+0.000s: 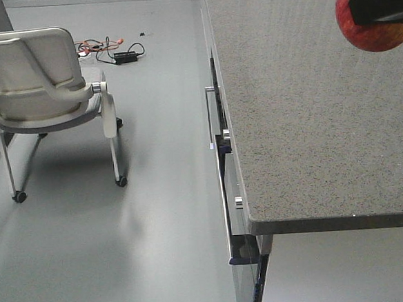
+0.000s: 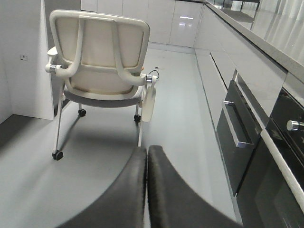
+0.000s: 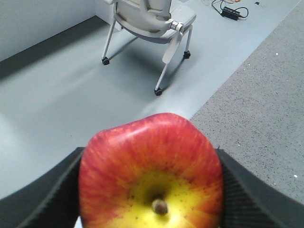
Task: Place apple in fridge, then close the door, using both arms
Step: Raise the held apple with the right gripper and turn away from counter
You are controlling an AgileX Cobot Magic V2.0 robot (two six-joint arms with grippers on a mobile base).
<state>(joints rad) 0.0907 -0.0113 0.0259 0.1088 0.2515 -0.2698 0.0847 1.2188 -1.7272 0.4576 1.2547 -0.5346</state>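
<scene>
The apple (image 3: pixel 151 171), red with a yellow patch round its stem, fills the lower part of the right wrist view, with my right gripper (image 3: pixel 151 183) shut on it from both sides. In the front view the same apple (image 1: pixel 368 15) hangs at the top right corner above the speckled grey counter (image 1: pixel 303 116), with a black finger (image 1: pixel 384 0) across it. My left gripper (image 2: pixel 147 154) is shut with nothing between its dark fingers, hanging over the grey floor. The fridge and its door are out of view.
A white wheeled chair (image 1: pixel 41 86) stands on the floor left of the counter, also in the left wrist view as a chair (image 2: pixel 102 61). Dark oven fronts with metal handles (image 2: pixel 240 128) line the cabinet side. Cables and a black adapter (image 1: pixel 115 53) lie on the floor behind.
</scene>
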